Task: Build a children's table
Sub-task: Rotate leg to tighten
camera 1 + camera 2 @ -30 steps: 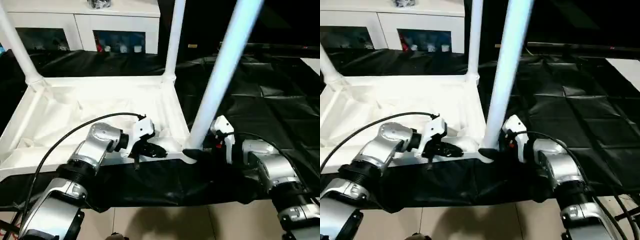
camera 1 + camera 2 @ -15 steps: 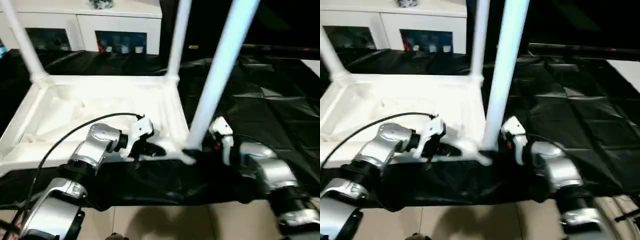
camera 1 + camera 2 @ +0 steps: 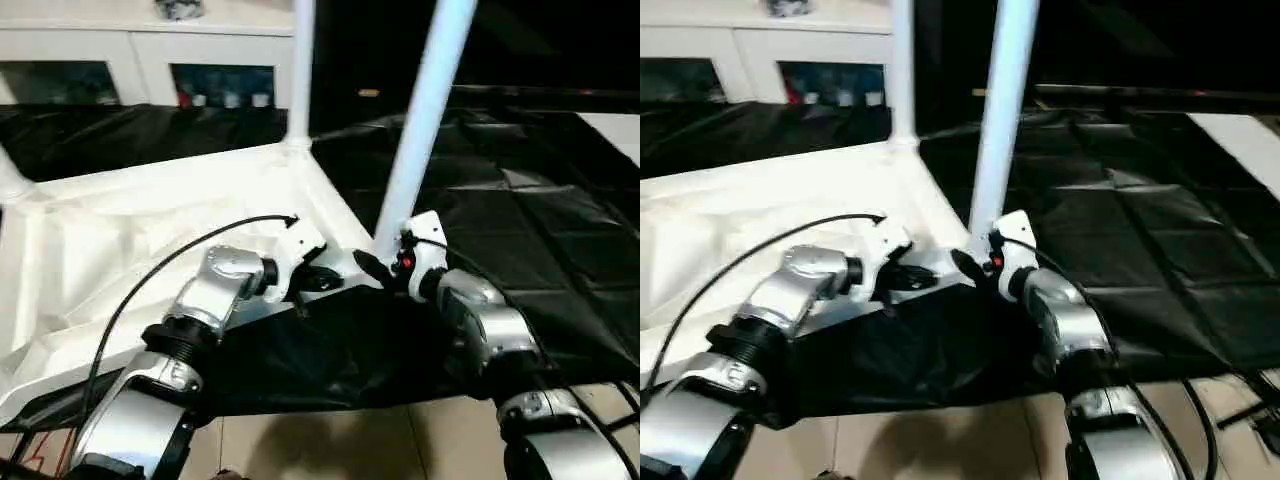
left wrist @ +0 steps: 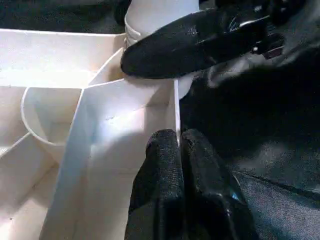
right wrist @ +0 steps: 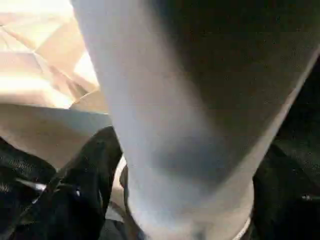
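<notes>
**Grippers at the near corner socket of the inverted tabletop**

The white plastic rectangular tabletop lies underside up on a black sheet covering the work surface. All places below are given relative to this tabletop.

Legs. A long tapered white tube leg stands upright in the round socket at the tabletop's near right corner. A second white tube leg stands upright in the far right corner socket. The base of a third white leg shows at the far left corner.

Left gripper. It is at the tabletop's near edge, just beside the near right corner. In the left wrist view its two black fingers are pressed together on the thin white rim wall of the tabletop, one finger on each side of the wall.

Right gripper. It is at the base of the near right leg, directly above the corner socket. In the right wrist view one black finger lies on each side of the leg; whether the fingers press on the leg cannot be told.

Background. A white cabinet with glass doors stands beyond the tabletop's far edge.
</notes>
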### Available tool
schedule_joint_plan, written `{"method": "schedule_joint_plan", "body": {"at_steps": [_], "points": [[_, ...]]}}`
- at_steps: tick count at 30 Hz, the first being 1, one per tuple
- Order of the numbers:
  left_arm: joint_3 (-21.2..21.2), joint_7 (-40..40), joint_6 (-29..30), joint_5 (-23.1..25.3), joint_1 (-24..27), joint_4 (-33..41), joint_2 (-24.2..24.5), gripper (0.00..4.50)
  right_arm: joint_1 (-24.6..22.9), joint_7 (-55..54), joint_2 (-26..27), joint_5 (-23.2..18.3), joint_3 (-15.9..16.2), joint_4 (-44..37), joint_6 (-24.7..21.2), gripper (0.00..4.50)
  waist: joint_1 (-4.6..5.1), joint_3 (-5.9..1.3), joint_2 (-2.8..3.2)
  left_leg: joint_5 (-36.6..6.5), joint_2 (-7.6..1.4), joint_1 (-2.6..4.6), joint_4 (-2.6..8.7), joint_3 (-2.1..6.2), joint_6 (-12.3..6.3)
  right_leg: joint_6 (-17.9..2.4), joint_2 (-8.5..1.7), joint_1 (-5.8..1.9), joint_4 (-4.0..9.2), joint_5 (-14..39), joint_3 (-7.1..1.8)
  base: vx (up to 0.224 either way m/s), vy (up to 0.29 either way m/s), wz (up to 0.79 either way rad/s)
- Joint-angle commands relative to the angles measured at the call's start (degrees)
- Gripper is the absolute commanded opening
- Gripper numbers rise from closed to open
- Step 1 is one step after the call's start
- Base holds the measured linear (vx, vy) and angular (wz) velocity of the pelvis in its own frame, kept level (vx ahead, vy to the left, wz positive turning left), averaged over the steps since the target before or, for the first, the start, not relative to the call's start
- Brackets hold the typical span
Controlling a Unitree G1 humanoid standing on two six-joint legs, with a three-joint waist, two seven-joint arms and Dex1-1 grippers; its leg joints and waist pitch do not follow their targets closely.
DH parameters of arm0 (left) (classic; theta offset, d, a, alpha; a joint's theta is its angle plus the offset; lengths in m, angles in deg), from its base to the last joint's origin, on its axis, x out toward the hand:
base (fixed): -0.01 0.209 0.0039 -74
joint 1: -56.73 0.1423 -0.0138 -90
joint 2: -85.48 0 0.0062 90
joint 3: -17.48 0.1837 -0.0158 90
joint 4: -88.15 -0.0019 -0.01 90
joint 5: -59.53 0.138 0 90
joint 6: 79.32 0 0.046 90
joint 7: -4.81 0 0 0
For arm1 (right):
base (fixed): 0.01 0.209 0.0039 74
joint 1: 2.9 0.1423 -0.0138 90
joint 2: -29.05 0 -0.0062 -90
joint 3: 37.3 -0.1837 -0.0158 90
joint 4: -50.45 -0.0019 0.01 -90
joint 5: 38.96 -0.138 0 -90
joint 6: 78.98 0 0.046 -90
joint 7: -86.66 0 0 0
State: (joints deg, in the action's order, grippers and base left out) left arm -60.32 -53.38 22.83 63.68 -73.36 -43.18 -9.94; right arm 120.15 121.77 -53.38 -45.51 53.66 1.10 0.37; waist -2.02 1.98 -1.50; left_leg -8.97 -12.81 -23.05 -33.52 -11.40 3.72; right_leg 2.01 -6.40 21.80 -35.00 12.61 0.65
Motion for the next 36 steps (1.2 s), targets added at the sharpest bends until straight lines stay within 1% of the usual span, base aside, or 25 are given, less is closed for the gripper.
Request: {"method": "schedule_joint_plan", "body": {"at_steps": [1,2,4,6,7,8,9,11,12,13,14,17,18,19,21,22,23,24,25,27,28,30,31,34,36], "points": [[4.6,-7.8,-3.2,-1.6,0.1,2.7,-1.8,0.00,-1.4,8.1,-0.9,0.4,5.7,-0.8,-1.4,4.01,-0.08,-3.30,0.39,-12.6,0.01,1.91,4.15,0.08,-0.05,-13.2,-0.19,-1.42,3.54,-1.3,-0.07,0.000,0.000,0.00],[4.6,-8.4,-3.2,-1.7,0.2,2.8,-1.5,0.00,-1.7,9.0,-1.4,0.3,5.8,-1.3,-1.4,4.01,-0.07,-3.33,0.40,-12.1,0.04,1.80,4.10,0.08,-0.46,-13.2,-0.17,-1.58,3.49,-2.0,-0.05,0.000,0.000,0.00],[4.8,-10.2,-4.1,-2.0,0.5,3.0,-0.6,0.00,-2.6,12.2,-3.1,0.1,6.2,-2.6,-1.1,4.01,-0.14,-3.43,0.42,-10.0,0.00,1.91,3.87,-0.02,-1.61,-13.8,-0.18,-1.56,3.14,-5.6,-0.06,0.000,0.000,0.00],[4.9,-11.4,-5.1,-2.1,0.7,3.0,0.2,0.00,-3.4,15.0,-4.5,-0.2,6.6,-4.0,-1.0,4.01,-0.32,-3.34,0.34,-10.5,-0.02,1.95,3.83,-0.10,-2.33,-14.3,-0.22,-1.62,3.25,-5.3,-0.03,0.000,0.000,0.00],[5.1,-13.8,-7.4,-2.0,0.9,2.5,1.9,0.00,-5.3,21.3,-8.1,-1.6,7.3,-7.6,-1.7,4.01,-0.69,-3.17,0.36,-12.0,-0.17,2.08,3.92,-0.15,-2.67,-14.2,-0.23,-1.65,3.61,-3.1,-0.05,0.000,0.000,0.00],[5.1,-14.2,-7.7,-1.9,0.8,2.2,2.3,0.00,-5.8,22.7,-9.0,-1.9,7.5,-8.4,-1.9,4.01,-0.69,-3.17,0.36,-12.0,-0.17,2.08,3.92,-0.15,-2.67,-14.2,-0.23,-1.65,3.61,-3.1,-0.05,0.000,0.000,0.00],[5.1,-14.6,-8.2,-1.8,0.8,1.9,2.7,0.00,-6.1,24.0,-9.7,-2.0,7.6,-9.1,-1.9,4.01,-1.06,-3.13,0.59,-12.5,-0.30,2.09,3.94,-0.22,-2.59,-14.2,-0.25,-1.59,3.48,-2.4,-0.08,0.000,0.000,0.00],[5.1,-15.1,-8.6,-1.7,0.7,1.7,3.0,0.00,-6.4,25.3,-10.4,-2.2,7.6,-9.7,-2.0,4.01,-1.29,-3.05,0.48,-13.8,-0.41,2.19,4.12,-0.27,-1.63,-14.3,-0.28,-1.26,3.57,0.3,-0.07,0.000,0.000,0.00],[5.0,-16.5,-9.4,-1.6,0.6,1.1,3.9,0.00,-6.8,27.4,-11.7,-2.8,7.6,-10.7,-2.5,4.01,-1.37,-2.96,0.34,-14.3,-0.36,2.15,4.19,-0.25,-1.48,-14.2,-0.26,-1.31,3.76,1.6,-0.04,0.000,0.000,0.00],[5.0,-17.5,-10.0,-1.6,0.5,0.9,4.3,0.00,-7.0,28.4,-12.3,-3.2,7.6,-11.2,-2.9,4.01,-1.49,-2.95,0.50,-15.3,-0.47,2.21,4.31,-0.20,-0.80,-13.9,-0.40,-1.17,3.87,3.6,-0.13,0.000,0.000,0.00],[4.9,-18.3,-10.3,-1.8,0.5,0.8,4.7,0.00,-7.1,29.3,-12.8,-3.5,7.5,-11.5,-3.2,4.01,-1.45,-2.96,0.44,-15.5,-0.45,2.15,4.34,-0.19,-0.66,-13.8,-0.37,-1.20,3.86,4.0,-0.12,0.000,0.000,0.00],[4.9,-19.4,-10.8,-2.1,0.3,0.4,5.2,0.00,-7.3,30.8,-13.4,-4.0,7.5,-12.2,-4.0,4.01,-1.49,-3.08,0.49,-15.0,-0.46,2.18,4.31,-0.17,-0.28,-14.0,-0.40,-1.12,3.68,3.1,-0.10,0.000,0.000,0.00],[4.9,-20.1,-11.0,-2.3,0.2,0.2,5.6,0.00,-7.6,32.0,-14.1,-4.4,7.8,-12.9,-4.6,3.75,-1.46,-3.08,0.47,-14.7,-0.43,2.15,4.27,-0.20,-0.38,-14.2,-0.36,-1.14,3.62,2.5,-0.11,0.000,0.000,0.00],[4.9,-20.5,-11.1,-2.4,0.1,0.1,5.8,0.00,-7.8,32.7,-14.4,-4.5,8.1,-13.4,-4.9,3.75,-1.57,-3.17,0.48,-13.8,-0.42,2.17,4.15,-0.24,-0.66,-14.5,-0.34,-1.21,3.47,1.0,-0.09,0.000,0.000,0.00],[5.0,-20.9,-11.3,-2.5,0.0,-0.2,5.9,0.00,-8.0,32.9,-14.5,-4.3,8.4,-13.7,-4.9,3.62,-1.71,-3.20,0.27,-12.3,-0.39,2.09,4.03,-0.29,-1.25,-14.8,-0.32,-1.29,3.29,-0.9,-0.04,0.000,0.000,0.00],[5.0,-21.0,-11.5,-2.6,0.0,-0.3,6.0,0.00,-8.1,32.8,-14.5,-4.2,8.4,-13.8,-4.9,3.37,-1.78,-3.24,0.35,-11.6,-0.37,2.08,3.95,-0.31,-1.62,-14.9,-0.35,-1.28,3.19,-1.9,-0.03,0.000,0.000,0.00],[5.0,-21.1,-11.7,-2.5,0.0,-0.5,6.0,0.00,-8.1,32.6,-14.3,-4.3,8.3,-13.9,-5.1,3.37,-1.76,-3.24,0.20,-11.3,-0.32,2.02,3.92,-0.34,-1.85,-15.0,-0.34,-1.32,3.18,-2.0,0.00,0.000,0.000,0.00],[5.0,-21.1,-11.7,-2.5,0.0,-0.5,6.0,0.00,-8.1,32.6,-14.3,-4.3,8.3,-13.9,-5.1,3.37,-1.80,-3.23,0.25,-11.3,-0.34,2.05,3.93,-0.32,-1.91,-15.1,-0.38,-1.31,3.16,-1.9,0.00,0.000,0.000,0.00],[4.9,-21.3,-11.9,-2.6,0.1,-0.7,5.9,0.00,-8.2,32.5,-13.8,-4.3,8.2,-14.1,-5.3,3.19,-1.79,-3.19,0.33,-11.7,-0.37,2.07,3.98,-0.33,-1.88,-15.1,-0.42,-1.25,3.23,-1.2,0.01,0.000,0.000,0.00],[4.9,-21.3,-11.9,-2.6,0.2,-0.6,5.9,0.00,-8.3,32.6,-13.6,-4.4,8.3,-14.3,-5.5,2.99,-1.83,-3.15,0.34,-12.6,-0.45,2.21,4.04,-0.35,-1.58,-15.0,-0.44,-1.14,3.36,0.2,-0.04,0.000,0.000,0.00],[5.0,-21.2,-12.0,-2.6,0.4,-0.5,5.8,0.00,-8.5,32.6,-13.5,-4.6,8.5,-14.6,-5.6,2.99,-1.86,-3.09,0.36,-13.1,-0.45,2.20,4.12,-0.33,-1.32,-14.9,-0.45,-1.13,3.43,1.0,-0.07,0.000,0.000,0.00],[5.0,-20.7,-12.1,-2.6,0.4,-0.8,5.7,0.00,-8.7,32.5,-13.4,-4.7,8.6,-15.1,-5.8,2.83,-1.90,-3.07,0.33,-13.3,-0.45,2.17,4.16,-0.30,-0.96,-14.6,-0.48,-1.13,3.47,1.6,-0.10,0.000,0.000,0.00],[4.9,-19.9,-12.2,-2.3,0.4,-1.1,5.5,0.00,-9.0,32.2,-13.3,-4.7,8.6,-15.3,-5.8,2.81,-1.90,-3.09,0.62,-13.8,-0.45,2.26,4.21,-0.27,-0.57,-14.4,-0.45,-1.07,3.53,1.7,-0.12,0.000,0.000,0.00],[4.4,-16.5,-11.7,-1.6,-0.1,-2.0,4.7,0.00,-9.6,30.3,-12.6,-4.3,8.3,-15.3,-5.0,2.76,-2.02,-3.09,0.51,-13.9,-0.42,2.26,4.22,-0.27,-0.37,-14.1,-0.48,-1.06,3.55,1.6,-0.15,0.000,0.000,0.00],[3.5,-12.8,-11.0,-1.4,-0.8,-3.0,3.3,0.00,-9.2,25.1,-10.8,-2.9,7.2,-13.1,-3.2,2.75,-2.04,-2.99,0.66,-15.0,-0.39,2.34,4.35,-0.23,0.17,-13.9,-0.53,-0.85,3.73,3.3,-0.20,0.000,0.000,0.00]]}}
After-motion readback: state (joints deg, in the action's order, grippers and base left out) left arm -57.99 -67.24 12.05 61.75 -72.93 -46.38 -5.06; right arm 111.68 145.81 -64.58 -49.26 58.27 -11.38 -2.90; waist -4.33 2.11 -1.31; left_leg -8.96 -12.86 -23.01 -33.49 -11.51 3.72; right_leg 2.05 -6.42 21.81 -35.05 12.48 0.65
